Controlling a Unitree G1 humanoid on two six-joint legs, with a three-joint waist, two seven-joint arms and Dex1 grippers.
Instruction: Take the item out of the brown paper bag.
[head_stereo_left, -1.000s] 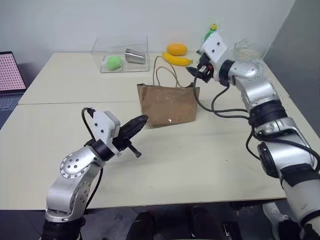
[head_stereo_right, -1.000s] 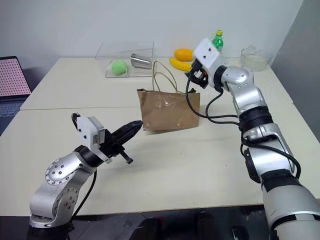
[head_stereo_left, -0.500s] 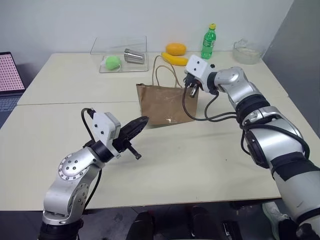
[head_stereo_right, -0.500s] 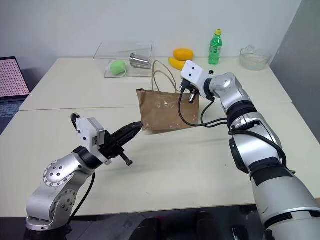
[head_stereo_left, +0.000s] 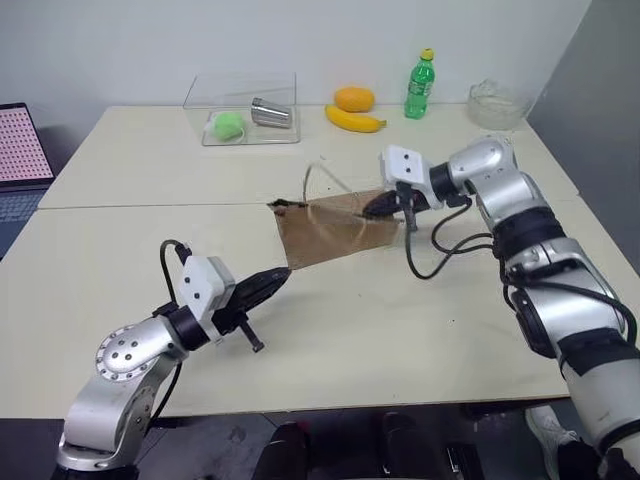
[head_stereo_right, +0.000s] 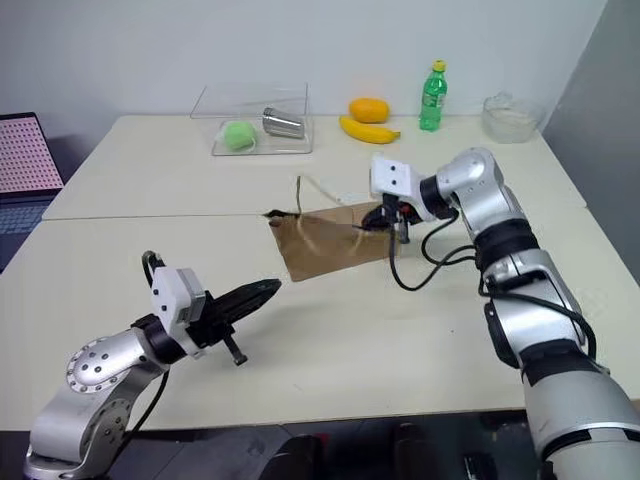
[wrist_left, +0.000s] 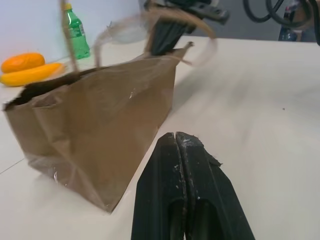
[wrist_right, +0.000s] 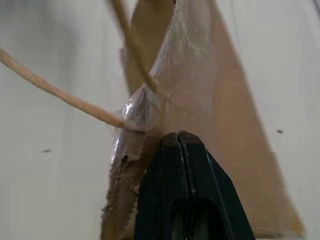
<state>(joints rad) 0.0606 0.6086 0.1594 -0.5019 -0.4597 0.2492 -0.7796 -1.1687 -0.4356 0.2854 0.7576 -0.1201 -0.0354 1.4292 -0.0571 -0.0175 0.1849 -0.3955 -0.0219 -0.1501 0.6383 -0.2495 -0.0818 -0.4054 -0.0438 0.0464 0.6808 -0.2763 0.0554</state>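
Quick head count, left to right: one laptop (head_stereo_left: 15, 140) with a pinkish screen at the table's far left edge. Then one clear plastic box (head_stereo_left: 240, 85) at the back, holding one green ball (head_stereo_left: 228, 124) and one steel cup (head_stereo_left: 270, 113) lying on its side.

Nearer the front, the left gripper (head_stereo_left: 286, 274), clenched tight on nothing, hovering over the table (head_stereo_left: 400, 330) and pointing at the brown paper bag (head_stereo_left: 330, 235) without touching it.

One bag, mid-table, tipped over at a slant rather than standing square, with two cord handles (wrist_left: 125, 30) flopping blurry above the rim.

Behind it, one banana (head_stereo_left: 355, 121) and one orange fruit (head_stereo_left: 353, 98) touching each other. Right gripper (head_stereo_left: 370, 211) reaching in from the right, fingers squeezed together right at the bag's top corner. Can't tell if any paper is actually pinched between them.

Further right at the back, one green bottle (head_stereo_left: 420, 85) and one glass bowl (head_stereo_left: 495, 103).

Bonus from the wrist cams:
- **Left wrist:** a look at the bag's dark open mouth and creased side wall.
- **Right wrist:** a close-up of the torn rim with a shiny taped patch at the handle's root (wrist_right: 145, 105).

As for the item, hidden somewhere, can't make it out.
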